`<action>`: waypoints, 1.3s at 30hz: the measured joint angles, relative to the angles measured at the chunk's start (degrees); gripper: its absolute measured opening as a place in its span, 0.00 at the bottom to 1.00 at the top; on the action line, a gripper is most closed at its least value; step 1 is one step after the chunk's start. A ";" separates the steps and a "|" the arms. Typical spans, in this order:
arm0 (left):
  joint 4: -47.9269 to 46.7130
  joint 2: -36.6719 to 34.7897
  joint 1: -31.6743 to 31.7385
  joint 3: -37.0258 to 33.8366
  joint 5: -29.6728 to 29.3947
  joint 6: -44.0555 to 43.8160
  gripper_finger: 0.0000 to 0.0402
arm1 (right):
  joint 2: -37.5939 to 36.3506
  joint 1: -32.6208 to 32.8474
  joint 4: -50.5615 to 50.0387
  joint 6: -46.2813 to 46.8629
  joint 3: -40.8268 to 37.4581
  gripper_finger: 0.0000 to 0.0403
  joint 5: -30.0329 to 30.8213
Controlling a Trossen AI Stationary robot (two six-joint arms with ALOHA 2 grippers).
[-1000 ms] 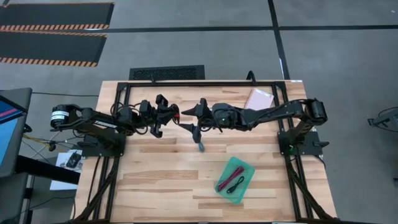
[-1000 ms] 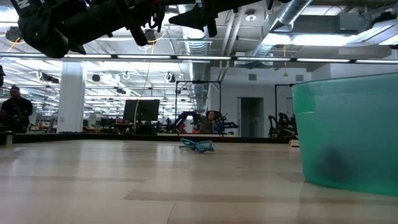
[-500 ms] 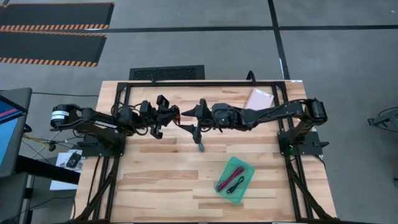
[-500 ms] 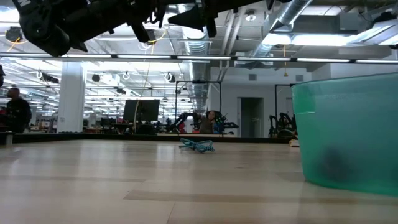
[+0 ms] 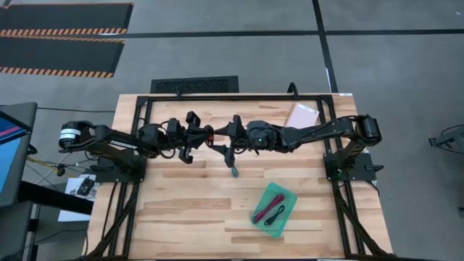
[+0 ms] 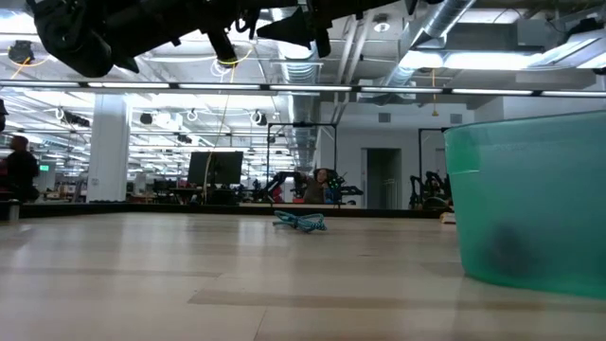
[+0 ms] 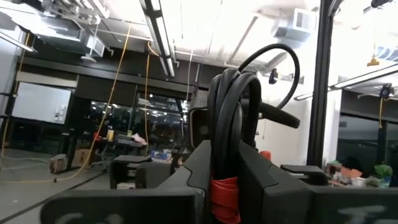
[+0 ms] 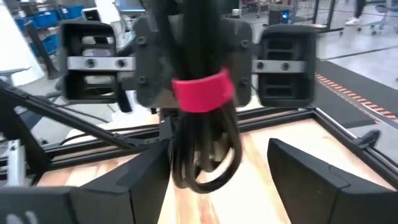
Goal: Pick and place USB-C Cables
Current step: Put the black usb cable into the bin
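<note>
My left gripper [image 5: 200,135] is shut on a black USB-C cable [image 7: 233,118] with a red band [image 8: 200,92], held high above the table's middle. My right gripper [image 5: 226,138] faces it, open. In the right wrist view its fingers [image 8: 143,183] stand on either side of the coil's lower loop [image 8: 200,165]; I cannot tell whether they touch it. The teal-blue cable [image 5: 234,170] lies flat on the table below the grippers, also in the low view [image 6: 300,222]. A maroon-pink cable [image 5: 259,210] and a dark cable [image 5: 275,214] lie in the green tray [image 5: 284,193]. My left gripper pinches the black coil between its two fingers [image 7: 261,177] at the red band [image 7: 224,198], near the coil's middle. The fingers come level from the table's left and lie across the coil. The coil is lifted clear and stands roughly upright, with loops above and below the fingers.
The translucent green tray [image 6: 530,204] sits toward the table's near right. A pale pink packet [image 5: 301,114] lies at the far edge, under the right arm. Bare wood spreads across the near left. A person [image 6: 19,170] stands far off in the room.
My left gripper has moved a little toward the table's right, bringing the black cable closer to the open right gripper. The right arm and the teal cable have stayed put.
</note>
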 joint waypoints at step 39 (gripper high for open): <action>-15.77 -0.57 -0.62 0.01 6.56 -9.07 0.51 | -13.43 1.23 -32.99 -0.92 0.09 0.04 9.76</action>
